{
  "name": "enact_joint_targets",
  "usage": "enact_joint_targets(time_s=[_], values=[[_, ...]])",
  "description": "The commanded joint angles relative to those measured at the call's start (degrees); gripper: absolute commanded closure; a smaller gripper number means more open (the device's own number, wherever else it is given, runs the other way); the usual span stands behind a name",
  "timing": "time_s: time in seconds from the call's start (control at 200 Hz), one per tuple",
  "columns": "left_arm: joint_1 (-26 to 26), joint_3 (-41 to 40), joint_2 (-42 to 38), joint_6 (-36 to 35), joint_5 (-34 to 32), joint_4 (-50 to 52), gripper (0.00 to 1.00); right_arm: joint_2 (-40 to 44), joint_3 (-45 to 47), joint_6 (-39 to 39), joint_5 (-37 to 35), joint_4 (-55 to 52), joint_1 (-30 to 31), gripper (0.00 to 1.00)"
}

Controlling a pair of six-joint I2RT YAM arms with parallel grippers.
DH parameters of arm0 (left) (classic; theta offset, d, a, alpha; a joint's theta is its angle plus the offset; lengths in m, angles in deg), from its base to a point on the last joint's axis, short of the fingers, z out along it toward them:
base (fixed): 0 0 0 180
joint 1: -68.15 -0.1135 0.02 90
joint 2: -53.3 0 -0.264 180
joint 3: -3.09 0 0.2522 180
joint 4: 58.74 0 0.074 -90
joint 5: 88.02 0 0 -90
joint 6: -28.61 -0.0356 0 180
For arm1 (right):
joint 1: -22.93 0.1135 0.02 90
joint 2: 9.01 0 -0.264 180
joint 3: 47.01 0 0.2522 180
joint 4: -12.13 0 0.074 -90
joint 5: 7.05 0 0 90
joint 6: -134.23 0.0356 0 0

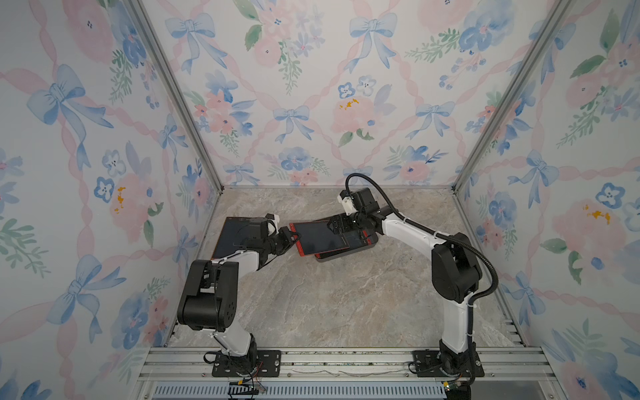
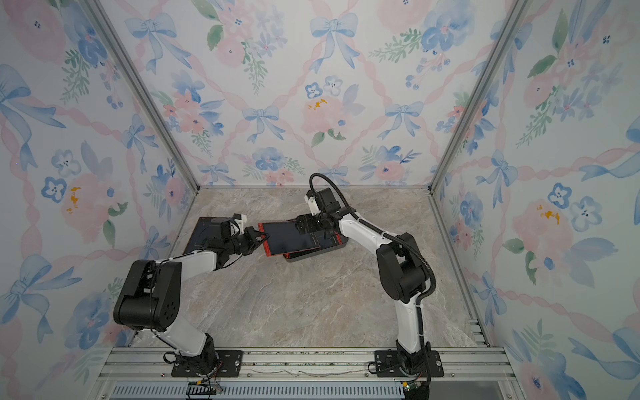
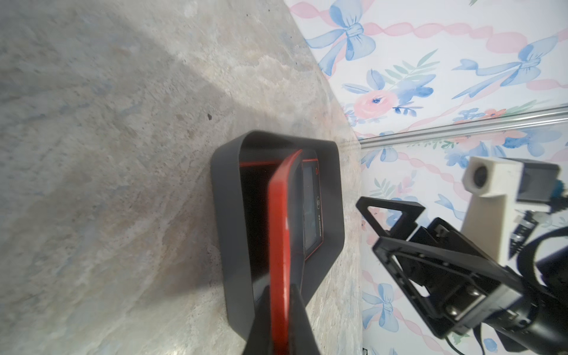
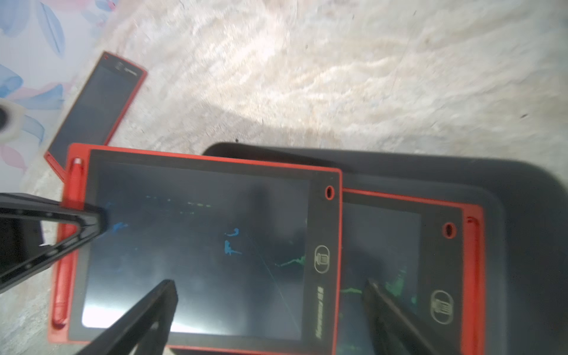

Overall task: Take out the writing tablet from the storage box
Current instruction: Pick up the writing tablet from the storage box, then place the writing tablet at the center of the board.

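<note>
left gripper [image 3: 281, 304], fingers [image 3: 302, 322] clamped shut on the short red edge of the writing tablet, a flat red-framed plastic slate with a dark screen [image 4: 199, 246]; from those fingers the tablet runs outward, tilted; gripped end raised and past the rim, far end over the storage box, a shallow dark grey plastic tray with rounded corners and low walls [image 3: 233, 215]; cannot tell if the far end touches what lies under it; right gripper [image 4: 270, 284] spread wide and holding nothing, its fingertips [image 4: 163, 295] just above the held tablet's screen, toward the far end

progress, as I judge it: grasp made, tablet roughly half out of the box; left to do: draw it fully clear of the rim and set it on the grey marbled tabletop [image 1: 346, 294]

containers: the box holds a second red-framed dark-screen tablet [image 4: 381, 246], flat on the box floor, below the right fingers and partly covered by the held one; a third tablet of the same kind [image 1: 228, 235] lies flat on the tabletop behind the left gripper, near the wall and well apart from the box; nothing else seen in the box
</note>
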Motion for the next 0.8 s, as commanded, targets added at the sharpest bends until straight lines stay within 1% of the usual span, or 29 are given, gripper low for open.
enact_joint_targets(time_s=[0.0,0.145,0.165,0.26,0.365,0.465,0.52,0.71,0.795], values=[[-2.63,-1.62,-4.33,1.17,-0.79,-0.72,1.00,3.08,2.13,-0.35,-1.89,2.93,-1.33,0.03],[-7.32,-3.78,-10.10,4.57,-0.23,-2.94,1.00,3.53,2.95,-1.13,-3.48,3.28,-2.00,0.03],[-8.10,-5.82,-10.95,5.34,-0.03,-3.73,1.00,3.29,2.92,-1.12,-3.65,3.04,-2.06,0.03],[-11.71,-9.01,-14.58,9.16,0.62,-7.55,1.00,2.14,2.92,-0.76,-3.34,2.68,-2.06,0.03],[-15.02,-11.84,-18.13,11.45,-0.99,-9.03,1.00,1.22,2.90,0.05,-2.77,3.08,-1.99,0.03],[-17.18,-15.30,-21.02,13.55,-5.05,-9.70,1.00,0.32,2.44,0.23,-2.45,2.78,-1.91,0.03],[-17.73,-18.00,-22.13,15.48,-7.62,-11.84,1.00,-0.11,2.21,0.40,-2.26,2.56,-1.74,0.03],[-17.88,-28.56,-22.46,26.40,-16.20,-23.96,1.00,-0.76,2.24,0.76,-1.91,2.51,-1.55,0.03],[-17.06,-31.36,-23.08,28.39,-20.73,-25.76,1.00,-1.14,2.09,0.94,-1.57,2.29,-1.46,0.03]])
